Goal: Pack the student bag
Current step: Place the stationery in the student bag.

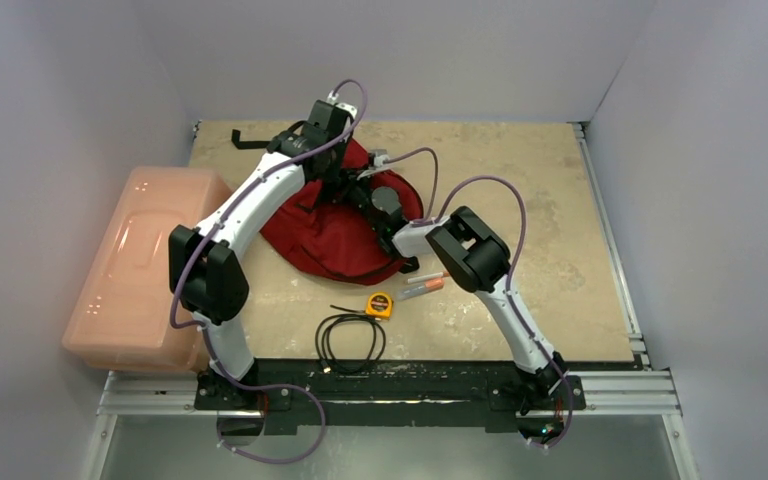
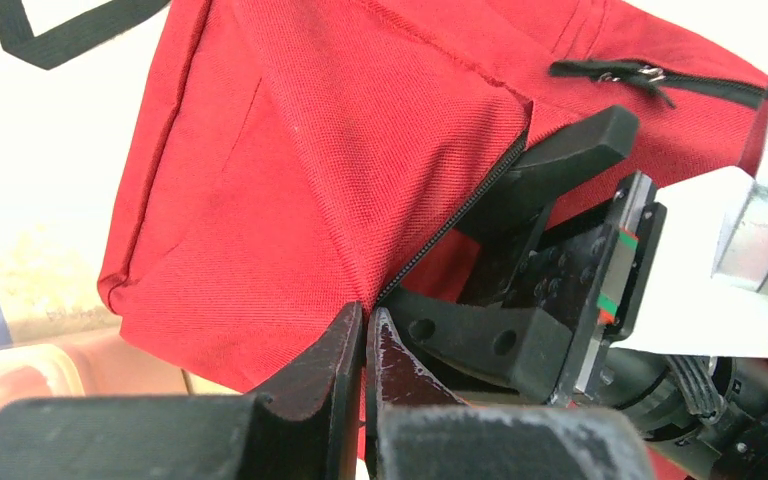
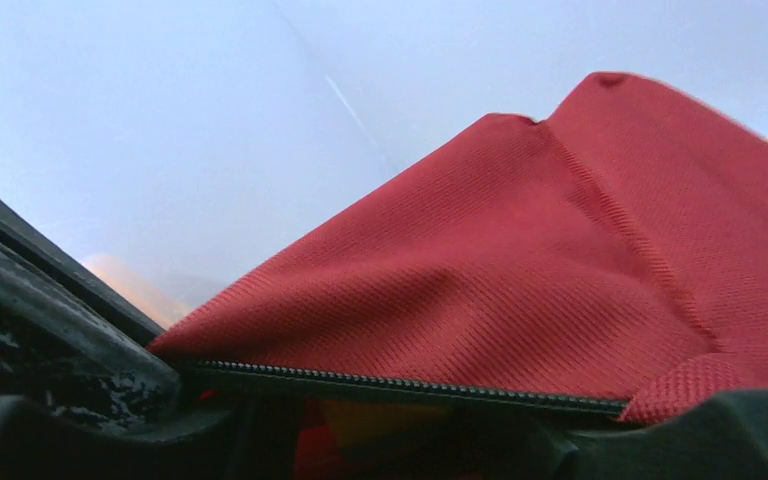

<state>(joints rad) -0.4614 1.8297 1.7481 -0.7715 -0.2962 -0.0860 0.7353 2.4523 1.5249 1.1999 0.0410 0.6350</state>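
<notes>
- Student bag (image 1: 328, 240): lies slumped on the table (image 1: 530, 180), left of centre toward the far edge; main zipper open.
- Left gripper (image 2: 365, 318): fingers closed, pinching the red fabric right at the zipper edge; the flap tents up from the pinch.
- Right gripper (image 2: 465, 262): jaws apart, set at the bag's opening just beside the left gripper; the zipper edge runs across its fingers.
- In front of the bag: yellow tape measure (image 1: 379, 304), coiled black cable (image 1: 350, 340), two markers (image 1: 422, 287).
- Pink plastic box (image 1: 135, 270): at the table's left side.
</notes>
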